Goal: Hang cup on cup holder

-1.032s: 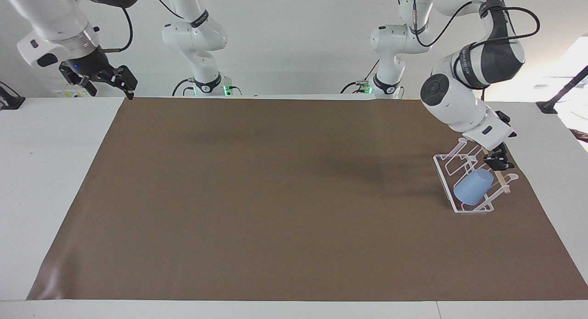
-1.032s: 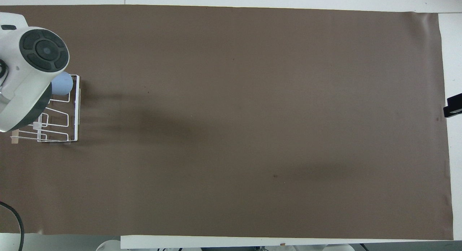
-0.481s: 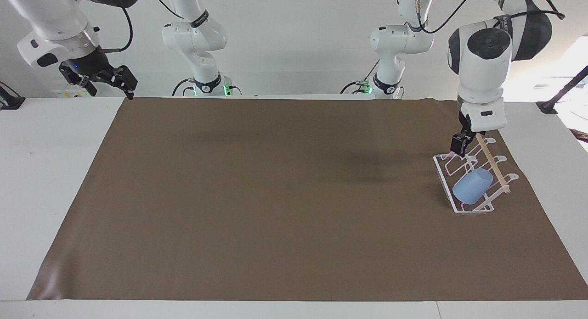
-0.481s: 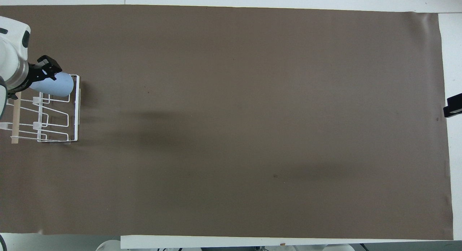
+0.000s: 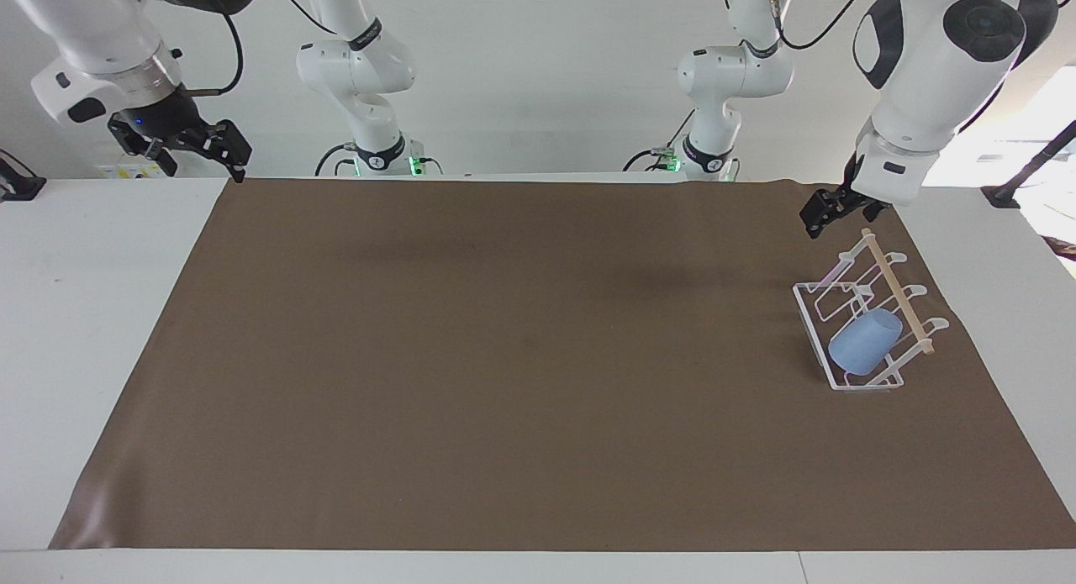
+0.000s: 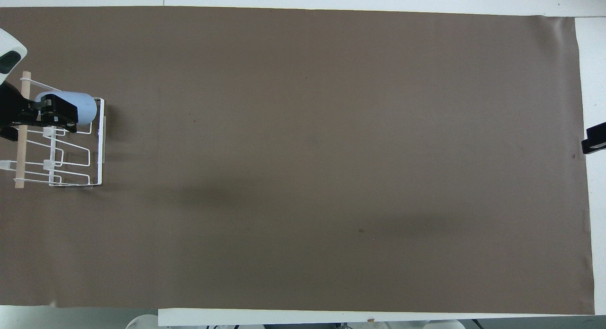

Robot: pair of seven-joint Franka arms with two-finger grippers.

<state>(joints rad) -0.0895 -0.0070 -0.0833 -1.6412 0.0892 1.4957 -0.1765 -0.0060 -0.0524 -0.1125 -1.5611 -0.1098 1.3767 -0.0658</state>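
Since half a second ago the left gripper has lifted off the cup holder; its fingers carry nothing, spread wide open. Below them the cup hangs on a prong. Hanging appears complete. Right gripper waits, fingers spread, empty.

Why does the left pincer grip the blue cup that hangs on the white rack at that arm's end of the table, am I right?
Not quite: the left pincer grips nothing. In the facing view it is raised over the mat, apart from the blue cup. The cup does hang on the white rack at that arm's end.
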